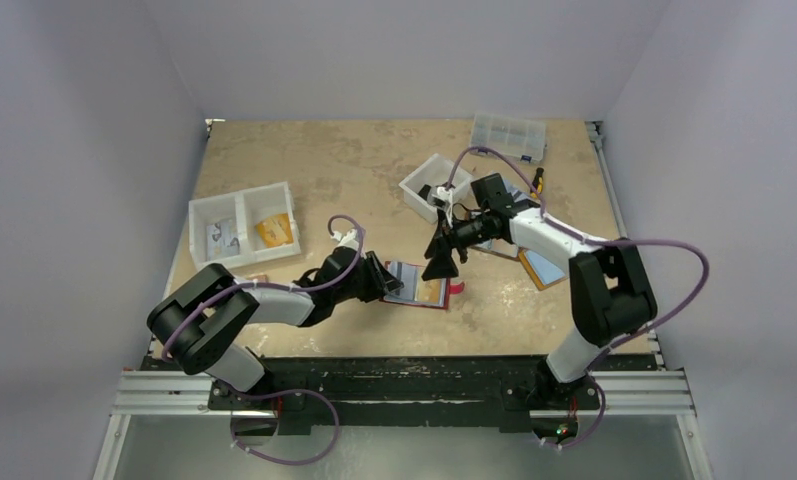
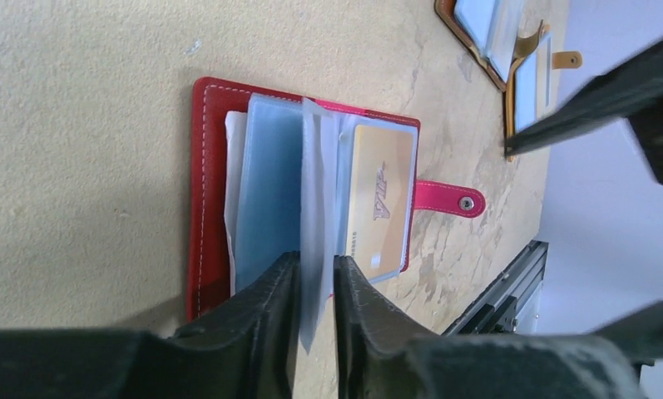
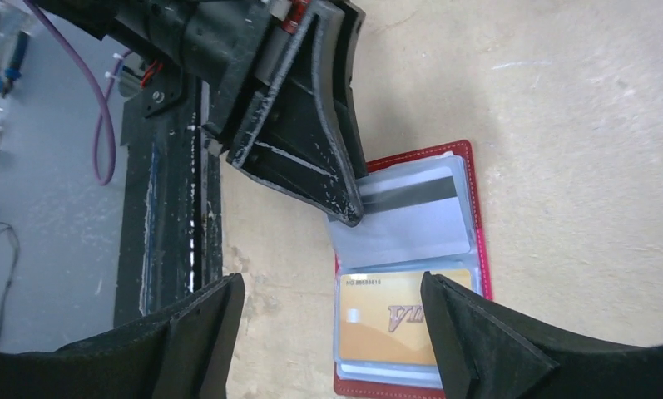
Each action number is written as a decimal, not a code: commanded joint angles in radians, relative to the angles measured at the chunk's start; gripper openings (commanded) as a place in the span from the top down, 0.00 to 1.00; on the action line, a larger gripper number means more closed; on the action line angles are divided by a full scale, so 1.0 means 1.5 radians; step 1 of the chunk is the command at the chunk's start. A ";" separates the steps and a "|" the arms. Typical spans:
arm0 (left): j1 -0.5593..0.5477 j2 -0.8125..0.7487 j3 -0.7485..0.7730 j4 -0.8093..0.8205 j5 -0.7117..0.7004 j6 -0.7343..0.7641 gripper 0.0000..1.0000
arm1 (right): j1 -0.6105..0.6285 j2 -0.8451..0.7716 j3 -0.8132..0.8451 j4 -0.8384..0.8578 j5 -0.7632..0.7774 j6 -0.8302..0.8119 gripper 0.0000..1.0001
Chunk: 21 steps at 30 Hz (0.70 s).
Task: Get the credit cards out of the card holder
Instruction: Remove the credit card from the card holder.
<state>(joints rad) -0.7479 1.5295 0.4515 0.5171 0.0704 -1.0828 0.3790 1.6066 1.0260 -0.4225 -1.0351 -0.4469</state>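
The dark red card holder (image 1: 419, 291) lies open on the table in the middle, its red-pink strap tab (image 2: 448, 198) pointing right. My left gripper (image 2: 317, 274) is shut on one clear sleeve page (image 2: 315, 183) and holds it upright at the holder's near edge. A light blue card (image 2: 269, 191) sits in the sleeve on its left, and a gold card (image 2: 382, 199) in the sleeve on its right. My right gripper (image 3: 332, 287) is open and empty, hovering just above the gold card (image 3: 386, 324). A pale card with a black stripe (image 3: 411, 212) shows in the page beyond.
A brown-orange fold-out holder (image 1: 539, 265) lies right of the card holder. A white two-compartment bin (image 1: 242, 225) stands at the left, a small white bin (image 1: 436, 185) behind the middle, and a clear compartment box (image 1: 509, 135) at the back. The black rail (image 1: 404, 375) runs along the near edge.
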 commanded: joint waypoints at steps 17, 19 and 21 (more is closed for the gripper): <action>0.010 0.017 -0.061 0.269 0.056 -0.006 1.00 | 0.001 0.102 -0.088 0.293 -0.135 0.386 0.31; 0.011 0.014 -0.070 0.295 0.056 -0.008 1.00 | 0.000 0.106 -0.084 0.292 -0.139 0.391 0.31; 0.010 0.008 -0.078 0.315 0.055 -0.009 1.00 | 0.000 0.106 -0.083 0.292 -0.134 0.396 0.31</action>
<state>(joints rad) -0.7399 1.5539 0.3527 0.8135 0.1379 -1.0866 0.3794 1.7626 0.8886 -0.0540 -1.1988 0.0711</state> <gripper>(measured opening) 0.033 0.691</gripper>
